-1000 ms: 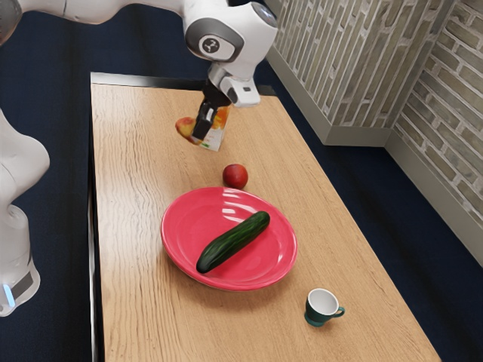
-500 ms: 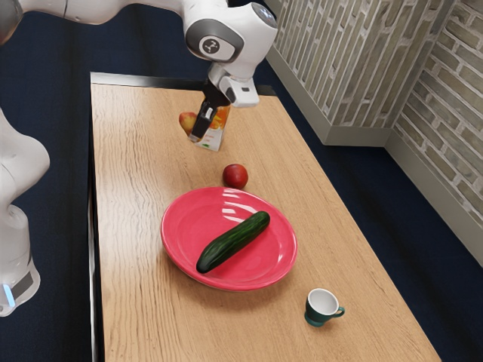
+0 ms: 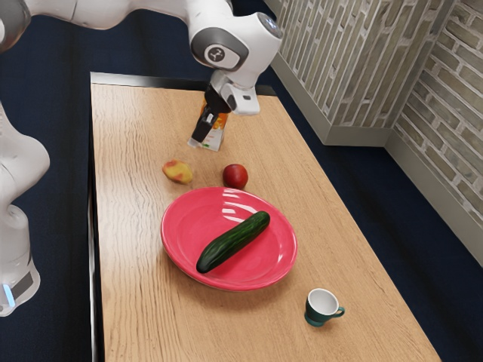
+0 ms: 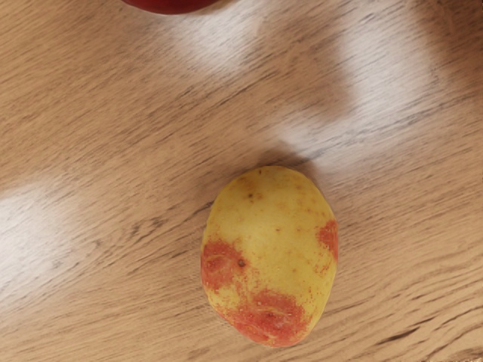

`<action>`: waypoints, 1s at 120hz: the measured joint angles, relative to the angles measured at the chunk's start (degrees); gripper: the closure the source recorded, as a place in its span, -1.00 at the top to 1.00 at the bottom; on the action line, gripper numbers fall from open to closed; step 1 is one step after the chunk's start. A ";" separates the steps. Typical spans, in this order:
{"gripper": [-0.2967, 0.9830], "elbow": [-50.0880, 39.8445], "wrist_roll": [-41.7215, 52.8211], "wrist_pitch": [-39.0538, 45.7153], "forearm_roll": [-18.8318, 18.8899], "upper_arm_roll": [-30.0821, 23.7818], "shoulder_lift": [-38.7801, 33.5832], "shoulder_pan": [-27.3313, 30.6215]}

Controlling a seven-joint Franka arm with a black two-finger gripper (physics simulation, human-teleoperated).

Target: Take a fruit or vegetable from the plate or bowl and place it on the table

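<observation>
Down from beside my gripper (image 3: pixel 198 142), the potato (image 3: pixel 177 172) now sits on the table (image 3: pixel 136 226) near the apple (image 3: pixel 235 176). I see the potato clear of the gripper but cannot tell whether the fingers are spread or closed. The cucumber (image 3: pixel 234 241) lies on the plate (image 3: pixel 177 253).

Through the wrist view, I see the potato below my hand, apart from the apple.

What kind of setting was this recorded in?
It looks like a simulated room, perhaps a dining area or a plain tabletop workspace: a wooden table set with a red plate and a small cup, beside a brick wall with a dark blue floor below.
</observation>
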 joint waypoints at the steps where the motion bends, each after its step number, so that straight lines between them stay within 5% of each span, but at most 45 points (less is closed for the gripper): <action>1: 0.44 0.00 0.04 -0.01 -0.01 0.00 0.00 0.00; 25: 0.51 0.71 4.99 2.17 -0.47 0.02 0.06 -0.04; 62: 0.53 2.54 23.40 0.98 -7.08 0.02 1.13 -0.03; 101: 0.53 4.81 41.79 1.05 -7.48 -0.41 1.23 -0.69; 120: 0.53 5.79 53.14 0.10 -4.81 -0.37 0.81 -8.18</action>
